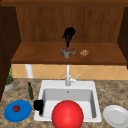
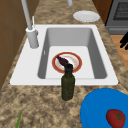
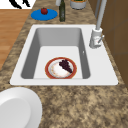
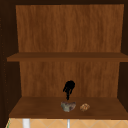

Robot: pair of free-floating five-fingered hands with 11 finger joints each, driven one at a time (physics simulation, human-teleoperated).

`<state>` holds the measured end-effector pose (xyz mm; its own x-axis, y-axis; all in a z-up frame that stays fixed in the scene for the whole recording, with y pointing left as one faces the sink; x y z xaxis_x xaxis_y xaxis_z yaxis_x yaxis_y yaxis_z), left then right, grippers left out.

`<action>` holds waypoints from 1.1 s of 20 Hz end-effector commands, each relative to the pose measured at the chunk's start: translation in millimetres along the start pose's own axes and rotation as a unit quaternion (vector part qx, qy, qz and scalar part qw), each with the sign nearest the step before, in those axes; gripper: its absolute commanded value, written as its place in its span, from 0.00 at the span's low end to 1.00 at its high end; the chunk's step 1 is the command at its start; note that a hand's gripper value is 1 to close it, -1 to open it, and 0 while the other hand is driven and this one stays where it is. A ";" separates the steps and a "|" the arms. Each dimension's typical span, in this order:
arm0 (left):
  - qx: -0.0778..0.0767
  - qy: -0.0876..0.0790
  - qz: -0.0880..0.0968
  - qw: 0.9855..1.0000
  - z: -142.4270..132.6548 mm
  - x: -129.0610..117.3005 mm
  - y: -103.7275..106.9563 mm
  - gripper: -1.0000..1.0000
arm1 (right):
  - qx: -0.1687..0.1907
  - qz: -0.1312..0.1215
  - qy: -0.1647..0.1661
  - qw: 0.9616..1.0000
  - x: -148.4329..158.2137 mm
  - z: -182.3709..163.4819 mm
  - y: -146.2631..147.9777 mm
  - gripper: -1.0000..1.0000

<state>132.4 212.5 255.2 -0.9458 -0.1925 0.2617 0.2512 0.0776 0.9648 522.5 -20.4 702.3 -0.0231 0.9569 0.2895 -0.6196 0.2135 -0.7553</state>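
On the lower cabinet shelf a bowl stands left of a small round item. One hand hangs directly above the bowl. Below, the sink holds a plate carrying food. The faucet stands behind the basin. Left of the sink: a bottle, then a plate with a tomato. Right of it: another plate. The other hand sits at the sink's front left edge.

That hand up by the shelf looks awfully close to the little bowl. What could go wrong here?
1. The right hand hangs just above the grey bowl near the shelf front; a bump might tip it down toward the faucet and sink.
2. The small brown lump beside the bowl could get knocked off.
3. The left hand floats by the counter's front edge, well away from the dark bottle.
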 end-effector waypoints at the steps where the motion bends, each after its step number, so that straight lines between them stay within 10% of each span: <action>1: 0.000 0.000 0.000 1.000 0.0 0.0 0.0 0.50 | -0.002 0.002 -0.009 1.000 -21.0 7.3 -14.8 0.00; 22: 0.000 0.000 0.000 1.000 0.0 0.0 0.0 0.50 | -0.007 0.020 -0.046 0.999 -151.0 15.2 -18.9 0.00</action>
<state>132.4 212.5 255.2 -0.9458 -0.1925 0.2617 0.2512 0.0776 0.9648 526.3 -163.3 697.7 -0.0769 0.9371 0.3406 -0.5687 0.2393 -0.7869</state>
